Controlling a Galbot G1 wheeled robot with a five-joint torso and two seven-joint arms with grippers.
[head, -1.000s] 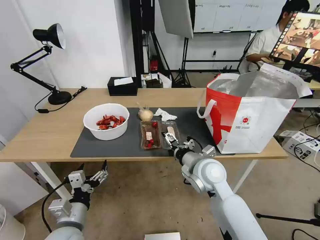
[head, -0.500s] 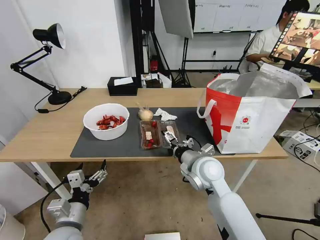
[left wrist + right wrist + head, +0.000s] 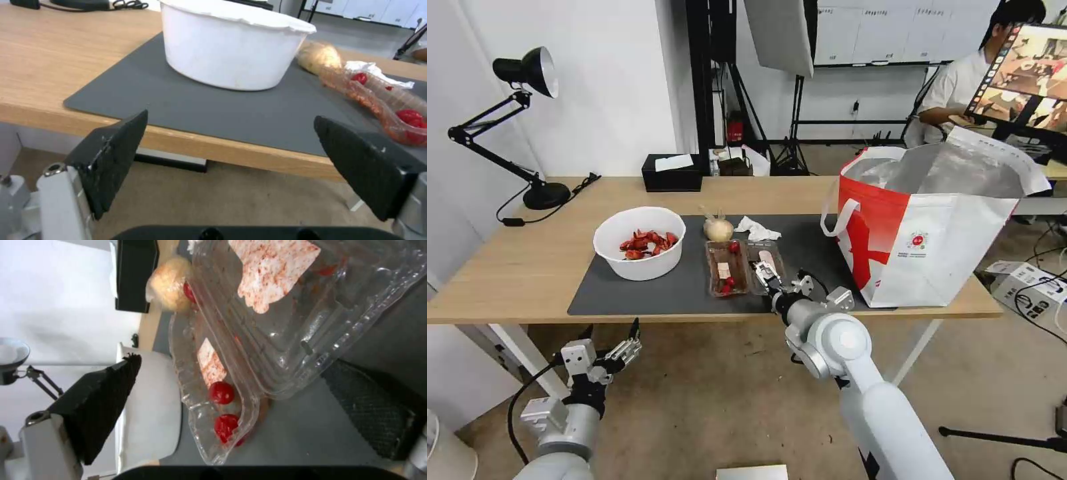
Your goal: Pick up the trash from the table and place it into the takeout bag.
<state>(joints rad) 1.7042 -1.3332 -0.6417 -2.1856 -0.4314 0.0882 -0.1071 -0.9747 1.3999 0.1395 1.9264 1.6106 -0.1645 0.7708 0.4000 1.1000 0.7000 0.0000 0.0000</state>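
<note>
The right hand (image 3: 766, 275) is spread wide at the near edge of the clear plastic tray (image 3: 740, 267), its fingers either side of the tray's rim and nothing gripped yet. The left hand (image 3: 607, 353) hangs open and empty a little above the level of the surface (image 3: 514, 267). Bowl (image 3: 639, 241), beige lump (image 3: 718, 229) and tissue (image 3: 755, 229) all lie on the mat (image 3: 627, 293), so nothing has visibly gone into the takeout bag (image 3: 934, 247).

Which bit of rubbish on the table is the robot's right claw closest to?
The clear plastic hinged tray: the open right claw straddles its near edge, while bowl, lump and tissue lie farther off.
</note>
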